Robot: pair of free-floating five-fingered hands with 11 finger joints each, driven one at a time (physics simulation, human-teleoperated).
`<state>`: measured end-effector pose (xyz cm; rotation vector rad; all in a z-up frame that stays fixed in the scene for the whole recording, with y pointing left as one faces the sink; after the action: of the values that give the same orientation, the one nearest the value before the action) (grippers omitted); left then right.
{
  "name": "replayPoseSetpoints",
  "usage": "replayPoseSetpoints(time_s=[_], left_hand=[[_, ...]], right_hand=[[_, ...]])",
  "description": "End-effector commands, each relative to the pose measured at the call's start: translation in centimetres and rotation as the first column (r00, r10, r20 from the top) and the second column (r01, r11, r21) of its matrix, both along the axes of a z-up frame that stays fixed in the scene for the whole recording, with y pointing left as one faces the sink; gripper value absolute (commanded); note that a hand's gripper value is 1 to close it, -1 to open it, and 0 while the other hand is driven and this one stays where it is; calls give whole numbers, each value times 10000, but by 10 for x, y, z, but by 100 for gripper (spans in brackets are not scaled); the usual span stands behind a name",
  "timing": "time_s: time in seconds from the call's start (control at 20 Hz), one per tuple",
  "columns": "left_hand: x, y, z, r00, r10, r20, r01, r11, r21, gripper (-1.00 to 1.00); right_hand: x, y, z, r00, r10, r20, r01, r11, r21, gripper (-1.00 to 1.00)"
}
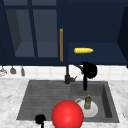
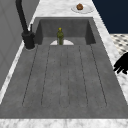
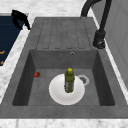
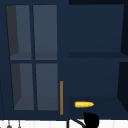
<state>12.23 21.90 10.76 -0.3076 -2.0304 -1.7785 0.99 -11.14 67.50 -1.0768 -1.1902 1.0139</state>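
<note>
While the right hand hangs below the open cabinet shelf:
Right hand [image 1: 89, 70]: finger state cannot be told.
Corn cob [image 1: 83, 50]: just above it, long axis left-right.
Left hand [image 1: 40, 119]: farther, low, fingers unreadable.

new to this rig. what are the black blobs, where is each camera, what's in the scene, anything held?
The black blobs are the robot: two floating hands in a simulated kitchen, no arms or body.

Front view: the right hand hangs high by the faucet, just under the open cabinet shelf where a corn cob lies. The left hand sits low at the sink's front edge. A big red ball sits in front.

The side views look along the sink from its left and right. In the basin, a green bottle stands on a white plate; a small red thing lies beside. The left side view also shows a plate with food on the far counter.

The upper view faces the wall cabinet.

Neither hand appears to hold anything.
</note>
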Motion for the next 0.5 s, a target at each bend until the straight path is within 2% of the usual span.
replayPoseSetpoints(time_s=[0.0, 0.45], left_hand=[[0, 0, 0, 10000, 0, 0, 0, 10000, 0, 0], [0, 0, 0, 10000, 0, 0, 0, 10000, 0, 0]], right_hand=[[5, 7, 29, 9969, -781, -32, 780, 9966, -279, -100], [16, 24, 99, 9815, -1908, -126, 1901, 9808, -434, -100]])
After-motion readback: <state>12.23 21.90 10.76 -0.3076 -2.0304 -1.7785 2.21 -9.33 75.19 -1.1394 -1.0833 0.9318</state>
